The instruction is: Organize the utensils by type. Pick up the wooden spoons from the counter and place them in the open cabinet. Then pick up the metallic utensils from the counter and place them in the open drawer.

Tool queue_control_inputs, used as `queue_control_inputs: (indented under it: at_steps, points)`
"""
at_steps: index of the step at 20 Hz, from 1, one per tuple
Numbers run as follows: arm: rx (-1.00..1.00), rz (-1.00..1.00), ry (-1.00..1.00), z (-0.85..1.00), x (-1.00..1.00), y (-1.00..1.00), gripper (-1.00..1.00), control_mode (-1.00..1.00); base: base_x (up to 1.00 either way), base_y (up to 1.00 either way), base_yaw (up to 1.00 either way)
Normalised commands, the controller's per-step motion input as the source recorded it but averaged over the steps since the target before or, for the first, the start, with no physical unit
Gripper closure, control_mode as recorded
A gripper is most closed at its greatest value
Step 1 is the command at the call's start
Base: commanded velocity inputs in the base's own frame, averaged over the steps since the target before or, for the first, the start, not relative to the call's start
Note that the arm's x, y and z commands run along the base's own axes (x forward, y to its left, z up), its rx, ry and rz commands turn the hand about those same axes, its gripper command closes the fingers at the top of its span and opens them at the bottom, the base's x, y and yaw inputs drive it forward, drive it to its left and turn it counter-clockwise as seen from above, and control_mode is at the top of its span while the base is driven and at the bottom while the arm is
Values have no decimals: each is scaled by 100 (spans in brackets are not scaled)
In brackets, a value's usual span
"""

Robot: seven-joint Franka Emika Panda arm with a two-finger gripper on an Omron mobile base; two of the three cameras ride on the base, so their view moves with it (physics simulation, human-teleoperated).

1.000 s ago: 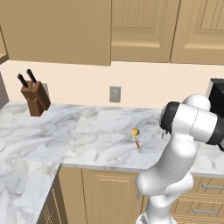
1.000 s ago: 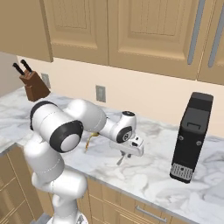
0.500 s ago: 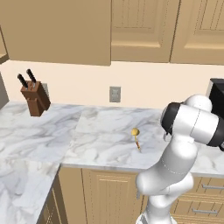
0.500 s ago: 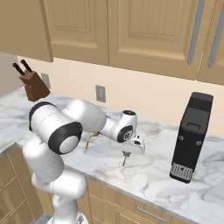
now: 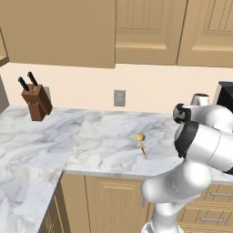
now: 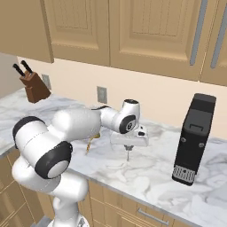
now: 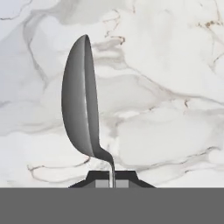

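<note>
The end effector [image 6: 128,154] is still pinched onto the stem of the silver spoon [image 7: 81,116] at frame centre, over the marble bench [image 6: 146,173]. The little gold utensil [image 5: 142,142] is left lying mid-frame on the bench.

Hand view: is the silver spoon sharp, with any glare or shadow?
Hand view: the silver spoon is sharp, evenly grey, without glare; the counter under it shows no clear shadow. Right base view: the hand is crisp under flat, rendered lighting.
</note>
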Motion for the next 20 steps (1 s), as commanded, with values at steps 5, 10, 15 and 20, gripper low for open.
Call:
queue_control_inputs:
  at_steps: [5,10,15,20]
  points:
    - [0,2,0,72,-32,2,100,-100,0,0,0]
    - [0,0,-1,60,-31,0,100,-100,0,0,0]
    - [-3,0,-16,39,-45,24,100,-100,0,0,0]
    - [0,0,-18,37,-31,21,100,-100,0,0,0]
